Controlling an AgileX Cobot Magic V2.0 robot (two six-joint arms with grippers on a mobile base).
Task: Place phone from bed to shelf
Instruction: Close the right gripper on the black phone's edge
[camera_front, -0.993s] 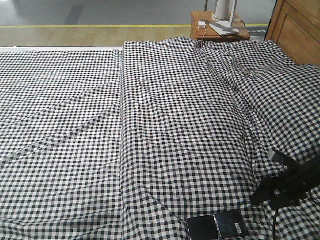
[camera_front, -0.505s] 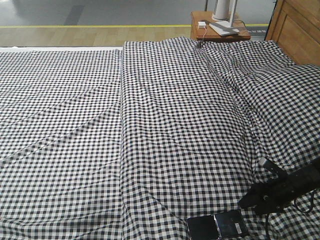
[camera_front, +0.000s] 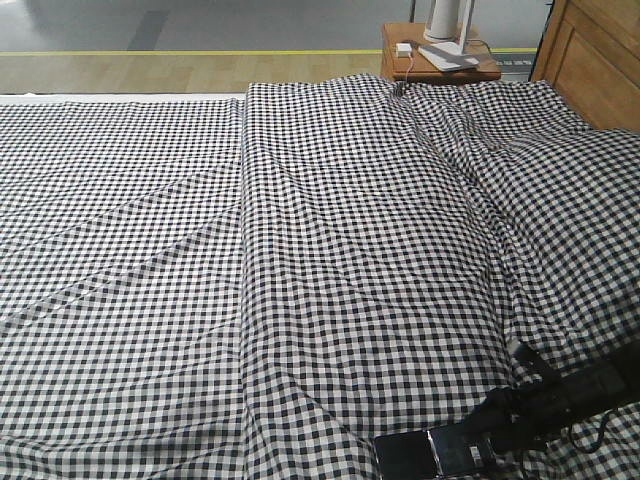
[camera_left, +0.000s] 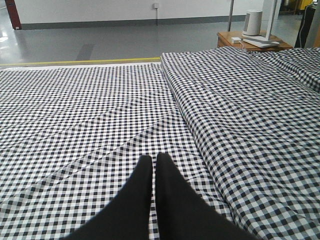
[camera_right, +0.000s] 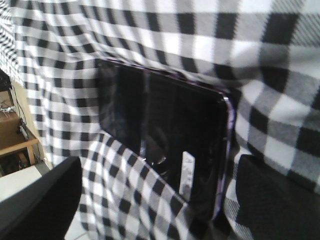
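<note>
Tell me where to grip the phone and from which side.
Grip the phone across its two long edges near its right end, coming down from above. It lies flat on the bed, so likely only the thin edges offer purchase, and the open right gripper hangs over that end.

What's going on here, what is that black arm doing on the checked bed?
A two-armed robot is going for a black phone lying on the checked bed. Its right pincer is open and low over the cloth, a finger on either side of the phone, not yet closed on it. The left pincer is shut, holds nothing, and hovers over another part of the bed.
</note>
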